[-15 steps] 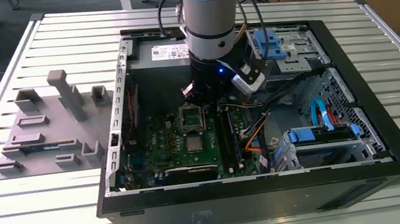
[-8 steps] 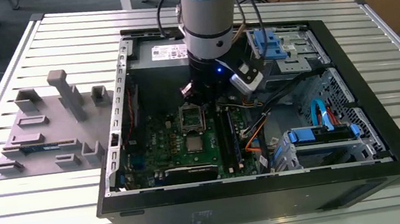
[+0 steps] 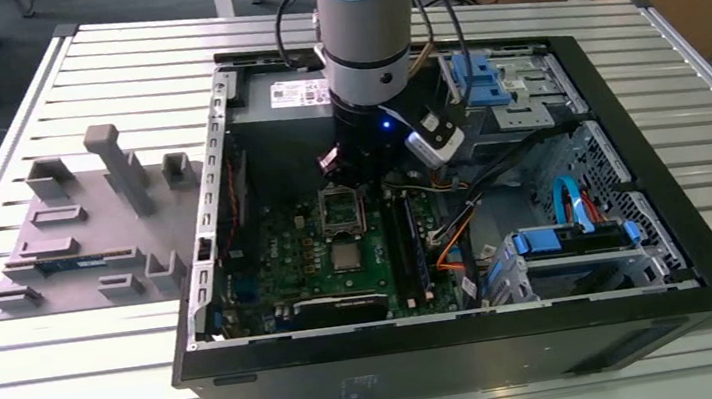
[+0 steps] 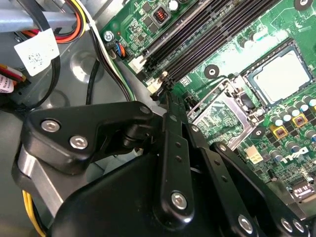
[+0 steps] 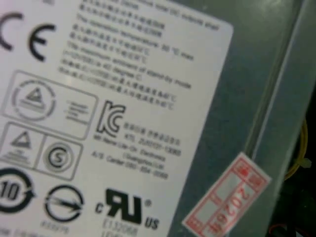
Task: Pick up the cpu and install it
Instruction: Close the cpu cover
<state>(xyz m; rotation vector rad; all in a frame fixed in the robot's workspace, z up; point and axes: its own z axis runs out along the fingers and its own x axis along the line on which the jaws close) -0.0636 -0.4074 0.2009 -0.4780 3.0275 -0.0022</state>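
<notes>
The cpu lies flat on the green motherboard inside the open computer case, just beside the open socket frame. The tool hovers over the frame's far end, near but apart from the cpu; it is shut, with nothing in it

My arm fills the upper centre of the exterior view: a pale blue band above a silver-grey cylinder, black wrist below with a small blue light. Black cables run down its side. In the second wrist view, my gripper's matte black linkage bars carry round silver screws.
</notes>
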